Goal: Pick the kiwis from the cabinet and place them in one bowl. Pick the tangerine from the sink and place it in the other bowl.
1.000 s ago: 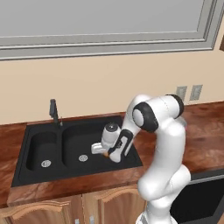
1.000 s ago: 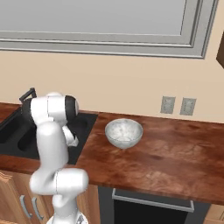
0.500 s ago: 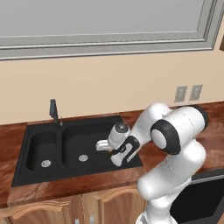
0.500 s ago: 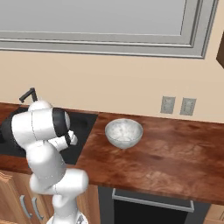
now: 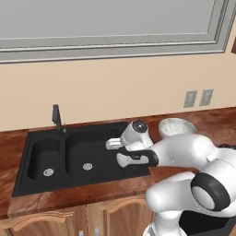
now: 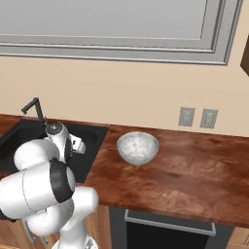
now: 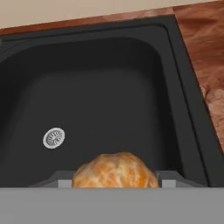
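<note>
One tangerine (image 7: pixel 115 170) between closed fingers (image 7: pixel 174 177), above sink (image 7: pixel 109 92)

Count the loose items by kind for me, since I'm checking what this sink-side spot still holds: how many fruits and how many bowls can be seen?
Tangerine: 1, between the gripper fingers over the sink.
Bowl: 1, on the counter.
Total: 2

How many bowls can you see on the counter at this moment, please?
1: a whitish-grey bowl stands on the brown counter right of the sink, below the wall outlets. A second bowl may be outside these views.
</note>
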### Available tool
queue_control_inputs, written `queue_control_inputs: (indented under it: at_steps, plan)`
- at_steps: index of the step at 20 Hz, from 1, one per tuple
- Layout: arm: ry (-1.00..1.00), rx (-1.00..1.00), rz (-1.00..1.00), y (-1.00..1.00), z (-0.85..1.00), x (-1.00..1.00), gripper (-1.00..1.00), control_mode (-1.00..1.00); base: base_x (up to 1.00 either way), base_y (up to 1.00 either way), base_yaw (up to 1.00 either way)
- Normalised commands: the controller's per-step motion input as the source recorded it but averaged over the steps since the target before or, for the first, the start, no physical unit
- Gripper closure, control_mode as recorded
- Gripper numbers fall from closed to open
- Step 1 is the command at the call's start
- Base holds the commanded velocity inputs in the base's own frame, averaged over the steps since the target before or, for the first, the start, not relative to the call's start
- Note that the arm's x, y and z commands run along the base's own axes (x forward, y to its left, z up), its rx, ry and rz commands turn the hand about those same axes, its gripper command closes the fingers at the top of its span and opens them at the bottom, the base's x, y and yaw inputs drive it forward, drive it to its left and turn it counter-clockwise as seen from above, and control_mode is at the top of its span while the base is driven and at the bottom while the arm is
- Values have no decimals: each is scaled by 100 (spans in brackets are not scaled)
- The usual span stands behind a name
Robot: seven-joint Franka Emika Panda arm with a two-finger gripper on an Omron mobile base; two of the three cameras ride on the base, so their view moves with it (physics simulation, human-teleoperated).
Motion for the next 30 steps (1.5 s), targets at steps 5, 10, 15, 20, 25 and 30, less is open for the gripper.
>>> queue_control_inputs:
  at_steps: [5, 10, 15, 20, 25, 30]
  plan:
    - [5, 0, -2, -1, 100, -16, 100, -100, 0, 0, 0]
    - [13, 0, -6, -11, 97, -26, 100, -100, 0, 0, 0]
    - [19, 0, -9, -18, 94, -17, 100, -100, 0, 0, 0]
    - [15, 0, -2, -27, 63, -4, 100, -100, 0, 0, 0]
    - [4, -1, 17, -41, 6, 0, 100, -100, 0, 0, 0]
    - [0, -4, 30, -42, 0, -12, 100, -100, 0, 0, 0]
